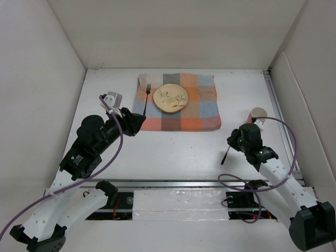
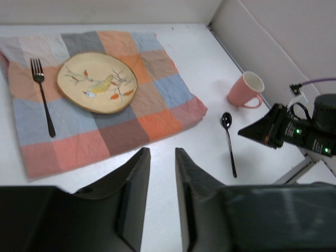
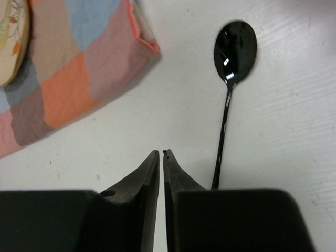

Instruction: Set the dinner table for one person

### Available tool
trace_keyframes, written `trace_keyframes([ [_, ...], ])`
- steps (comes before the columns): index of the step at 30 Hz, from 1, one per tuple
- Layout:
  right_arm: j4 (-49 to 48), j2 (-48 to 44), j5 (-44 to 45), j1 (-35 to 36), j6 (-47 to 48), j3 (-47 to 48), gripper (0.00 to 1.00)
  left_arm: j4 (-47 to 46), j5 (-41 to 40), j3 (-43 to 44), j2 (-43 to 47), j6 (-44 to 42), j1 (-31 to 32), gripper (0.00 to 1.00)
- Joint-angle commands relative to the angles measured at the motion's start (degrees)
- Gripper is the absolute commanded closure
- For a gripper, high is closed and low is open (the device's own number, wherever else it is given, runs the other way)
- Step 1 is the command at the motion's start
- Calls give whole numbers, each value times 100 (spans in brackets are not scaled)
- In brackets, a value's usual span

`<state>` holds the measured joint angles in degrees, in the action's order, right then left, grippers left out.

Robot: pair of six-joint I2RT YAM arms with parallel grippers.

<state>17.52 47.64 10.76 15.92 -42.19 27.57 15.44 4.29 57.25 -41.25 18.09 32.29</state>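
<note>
Newbie: Tabletop (image 1: 173,152) first, since that's what's being set. It's the big white surface right under both pincers, running out ahead of them and off to either side. What's the move here?

Regular: Looks like spoon time to me. Right pincer (image 3: 161,153) is over bare tabletop with its jaws pinched all but together and nothing in them. Spoon (image 3: 234,50) lies just off to its right, with the handle running back past the right finger and the bowl out ahead. I'd spread the jaws first, slide right until the handle sits between them, then grab across the handle near its middle. Go low, because that thing is thin and lying flat. Then carry it ahead and left to the checkered cloth (image 1: 202,107) and lay it on the free side of the plate (image 1: 170,98), lined up like the fork (image 1: 147,100).

Newbie: And the left one?

Regular: Left pincer (image 2: 161,152) is parted a little and empty, and the cloth's near edge is just ahead of it. I'd park it out of the way.

Newbie: Headcount?

Regular: One tabletop, one cloth, one plate, one fork, one spoon, and one pink mug (image 1: 258,114) ahead and right of the right pincer. Two pincers.
</note>
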Motion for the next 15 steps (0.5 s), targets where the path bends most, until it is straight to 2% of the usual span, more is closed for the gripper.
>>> trace_keyframes([
  [1,410,35,128,-151,-606,-41,80,152,449,-180,452,-112,-4,75],
  [3,689,210,127,-291,-658,81,79,152,502,-293,801,-217,-4,74],
  [4,709,629,223,-431,-711,238,72,39,589,-424,1038,-235,-4,73],
  [6,674,833,250,-502,-702,283,69,-23,703,-574,1267,-183,-4,72],
  [11,621,2518,31,-872,-255,766,69,-173,406,-829,1726,-253,197,70],
  [15,718,2733,276,-924,36,1188,67,-208,-78,-944,1779,-306,541,70],
])
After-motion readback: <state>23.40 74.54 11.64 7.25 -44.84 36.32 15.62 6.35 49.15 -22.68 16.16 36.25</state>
